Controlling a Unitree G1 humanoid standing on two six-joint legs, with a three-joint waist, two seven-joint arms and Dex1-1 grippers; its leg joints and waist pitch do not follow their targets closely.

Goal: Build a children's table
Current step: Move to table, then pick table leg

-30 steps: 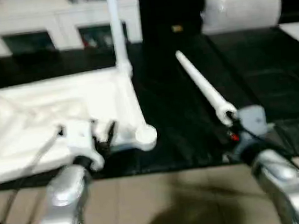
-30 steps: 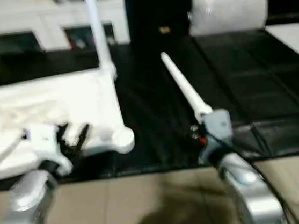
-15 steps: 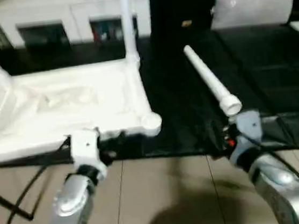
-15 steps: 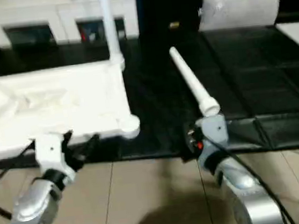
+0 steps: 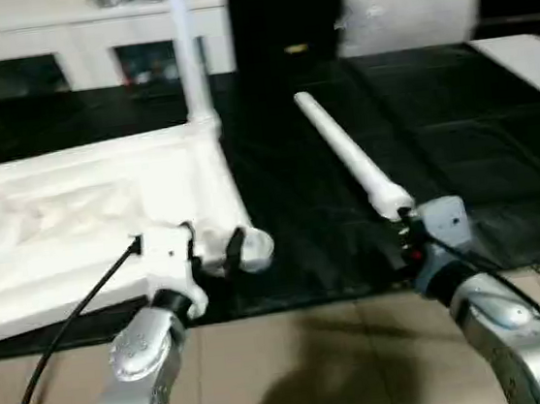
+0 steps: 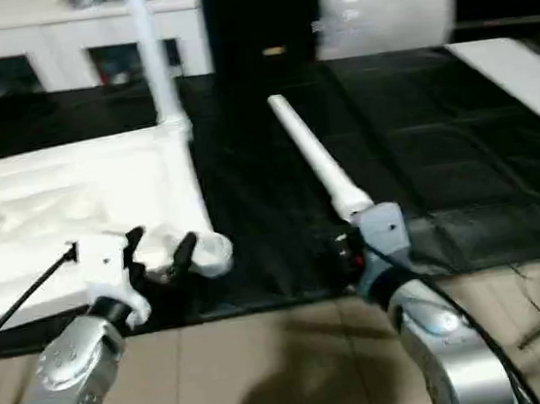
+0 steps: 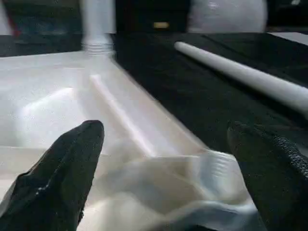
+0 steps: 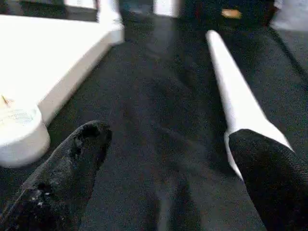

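The white tabletop [image 5: 76,214] lies underside up on the black mat [image 5: 458,141]. One white leg [image 5: 187,55] stands upright in its far right corner. My left gripper [image 5: 212,243] is open at the near right corner socket [image 5: 254,251]. In the left wrist view that socket [image 7: 211,168] lies between the spread fingers [image 7: 72,159], with no contact to be seen. A loose white leg [image 5: 348,154] lies slanting on the mat. My right gripper [image 8: 168,134] is open, with one finger [image 8: 269,173] right by the leg's [image 8: 233,91] flared end.
A white glass-door cabinet [image 5: 58,51] stands along the back, with a white pillow-like bag [image 5: 409,11] at the back right. A white board [image 5: 527,56] lies at the right edge. Tan floor [image 5: 318,362] runs in front of the mat. A black cable [image 5: 69,322] trails from my left wrist.
The camera has shifted. My left gripper's fingers have spread wider, and it now stands at the near corner socket. The right gripper stays open by the loose leg's end.
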